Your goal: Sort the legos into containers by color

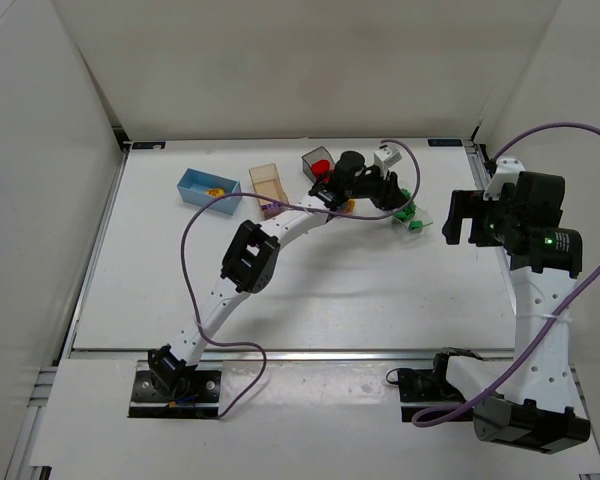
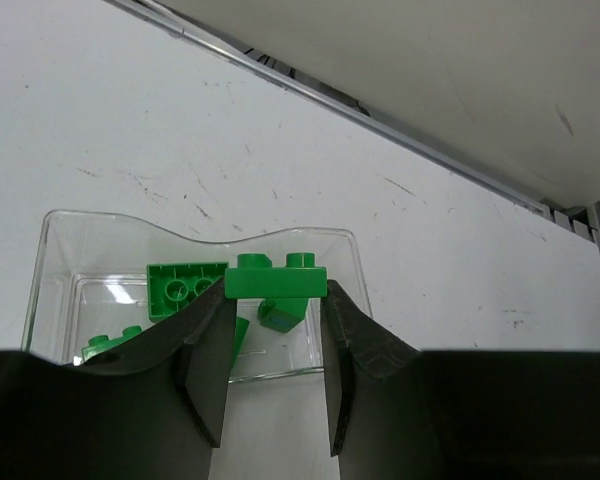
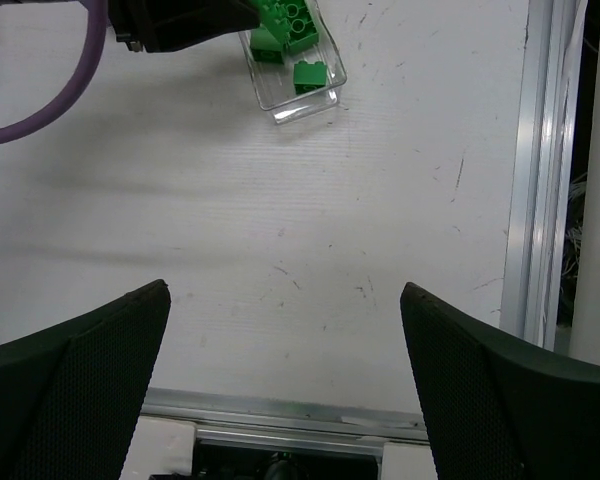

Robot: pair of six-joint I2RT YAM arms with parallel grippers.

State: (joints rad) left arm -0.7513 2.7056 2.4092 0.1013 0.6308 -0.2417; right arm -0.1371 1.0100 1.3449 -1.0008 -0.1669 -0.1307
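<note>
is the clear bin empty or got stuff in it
Not empty: the clear bin holds green bricks, and the left gripper grips another green brick.

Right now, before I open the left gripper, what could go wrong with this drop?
1. The green brick is pinched only at the tips of the left gripper, so it may twist as the jaws open.
2. Loose green bricks already lie in the clear bin, so it could bounce off them and out.
3. On retreat, the purple cable, passing close by the tan bin, might snag it.
</note>
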